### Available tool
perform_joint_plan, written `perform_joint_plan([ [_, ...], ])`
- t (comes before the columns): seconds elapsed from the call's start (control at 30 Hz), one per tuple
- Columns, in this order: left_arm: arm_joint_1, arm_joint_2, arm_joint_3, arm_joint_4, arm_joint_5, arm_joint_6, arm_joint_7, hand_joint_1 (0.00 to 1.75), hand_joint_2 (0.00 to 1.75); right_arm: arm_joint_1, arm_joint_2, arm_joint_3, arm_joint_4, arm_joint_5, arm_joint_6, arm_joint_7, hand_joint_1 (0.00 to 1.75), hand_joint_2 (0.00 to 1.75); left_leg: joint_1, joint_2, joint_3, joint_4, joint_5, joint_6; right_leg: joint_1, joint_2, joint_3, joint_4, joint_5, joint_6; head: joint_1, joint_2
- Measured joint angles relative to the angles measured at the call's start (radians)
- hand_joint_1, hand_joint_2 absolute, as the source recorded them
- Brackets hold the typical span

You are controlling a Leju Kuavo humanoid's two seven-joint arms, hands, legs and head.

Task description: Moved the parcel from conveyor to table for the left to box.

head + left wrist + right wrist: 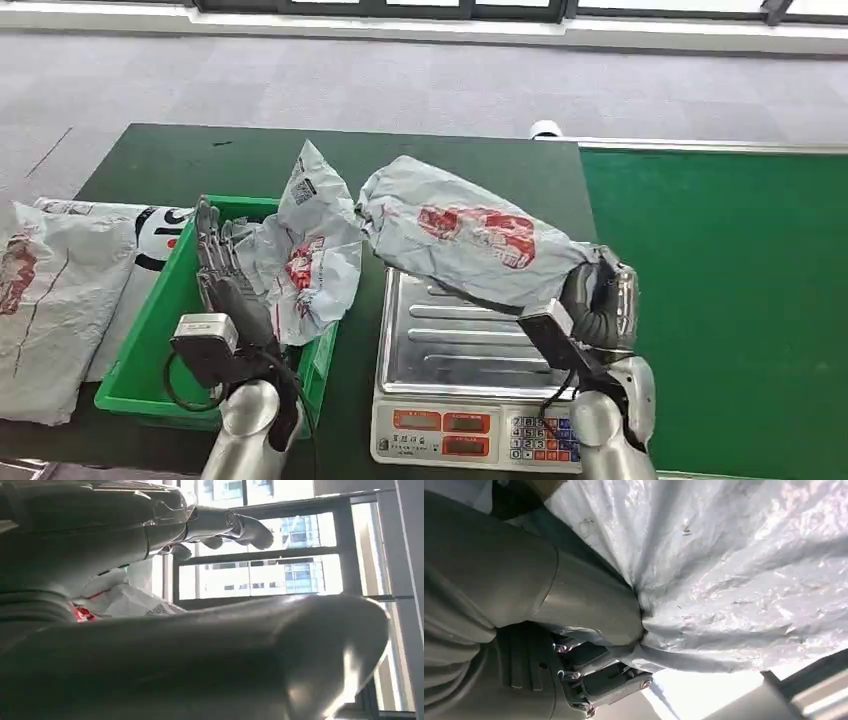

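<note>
Parcel: while held above the scale [470, 345], the parcel [465, 240] is gripped at its 4 o'clock end.
Right hand [600, 305]: closed on that parcel.
Left hand [222, 270]: fingers spread, nothing held, over the green bin [150, 330].

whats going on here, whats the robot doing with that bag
The robot's right hand grips a grey parcel by one end, holding it over the steel pan of a scale beside the green conveyor. Its left hand, fingers spread, reaches into a green bin beside a crumpled parcel lying there.
</note>
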Motion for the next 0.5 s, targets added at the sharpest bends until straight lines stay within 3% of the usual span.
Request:
perform_joint_plan([
  [0.27,-0.008,0.0,-0.003,0.023,0.0,-0.01,-0.002,0.0,0.0,0.042,-0.018,0.065,0.001,-0.009,0.045,0.007,1.75,1.75,0.0,0.0,0.0,0.0,0.0,0.0,0.0,0.0,0.0,0.0,0.0,0.0,0.0,0.0],
  [0.43,-0.017,0.0,-0.009,0.043,0.006,-0.015,-0.005,0.0,0.0,0.072,-0.03,0.094,-0.002,0.022,0.082,0.064,1.75,1.75,0.0,0.0,0.0,0.0,0.0,0.0,0.0,0.0,0.0,0.0,0.0,0.0,0.0,0.0],
  [0.47,-0.019,0.0,-0.009,0.046,0.006,-0.015,-0.005,0.0,0.0,0.077,-0.032,0.098,-0.002,0.026,0.083,0.07,0.0,1.75,0.0,0.0,0.0,0.0,0.0,0.0,0.0,0.0,0.0,0.0,0.0,0.0,0.0,0.0],
  [0.5,-0.021,-0.001,-0.009,0.048,0.006,-0.015,-0.005,0.0,0.0,0.08,-0.034,0.102,-0.003,0.028,0.084,0.075,0.0,1.75,0.0,0.0,0.0,0.0,0.0,0.0,0.0,0.0,0.0,0.0,0.0,0.0,0.0,0.0],
])
